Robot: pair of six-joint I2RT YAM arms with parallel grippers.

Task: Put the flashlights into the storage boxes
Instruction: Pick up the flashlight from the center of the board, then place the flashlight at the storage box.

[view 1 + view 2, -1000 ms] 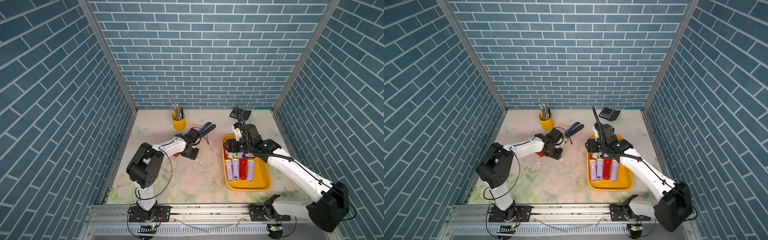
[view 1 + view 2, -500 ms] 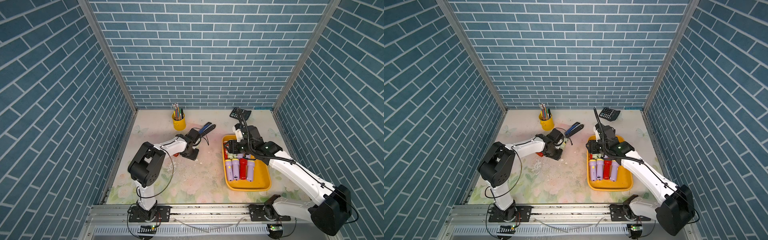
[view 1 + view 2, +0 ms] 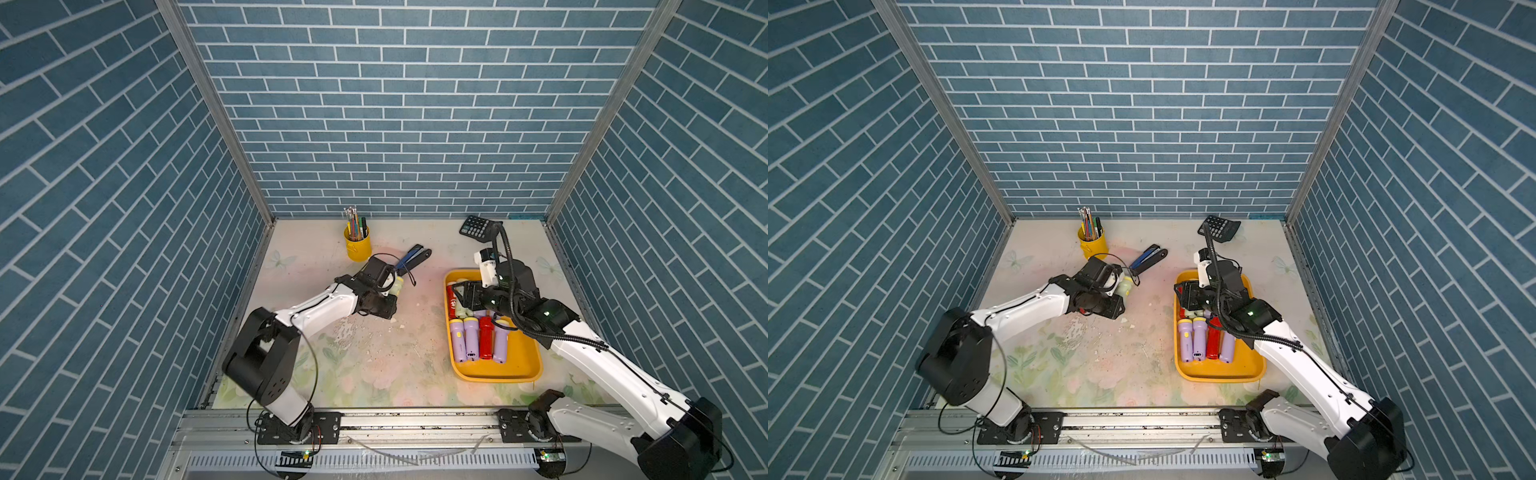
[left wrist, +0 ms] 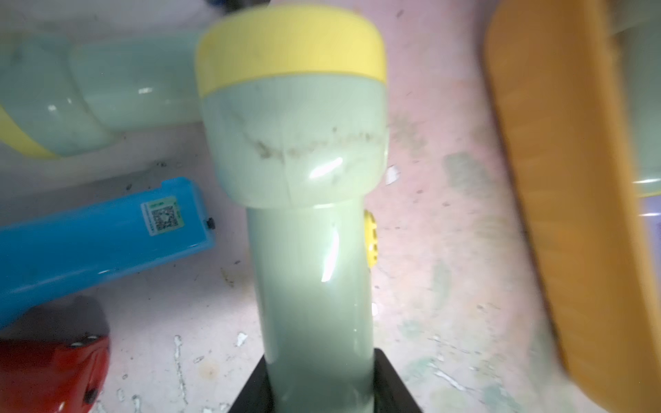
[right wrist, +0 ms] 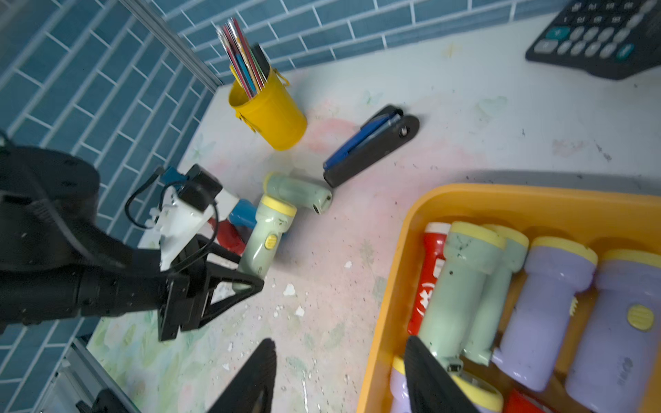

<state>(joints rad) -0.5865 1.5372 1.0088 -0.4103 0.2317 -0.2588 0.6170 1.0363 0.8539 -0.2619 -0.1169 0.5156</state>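
Blue brick-patterned walls enclose a worn, floral-printed tabletop (image 3: 374, 357). In a top view, the shallow rectangular yellow plastic tray (image 3: 494, 376) sits at 3 o'clock of the table's middle, and the loose torches cluster near 11 o'clock.

The left gripper (image 5: 246, 282) is clenched on the handle of a stubby pale green plastic flashlight with a yellow head (image 4: 297, 178), which lies low over the tabletop. Beside it lie a second pale green flashlight (image 5: 297, 193), a blue one (image 4: 89, 243) and a red one (image 4: 46, 364). The right gripper (image 5: 339, 375) hangs over the tray's 12 o'clock end with jaws apart and nothing between them. Lilac, red and pale green torches already lie inside the tray.

The step in hand looks like the pick-up. The next move likely calls for lifting the torch clear, carrying it toward the table's middle, and handing it to the right gripper there.
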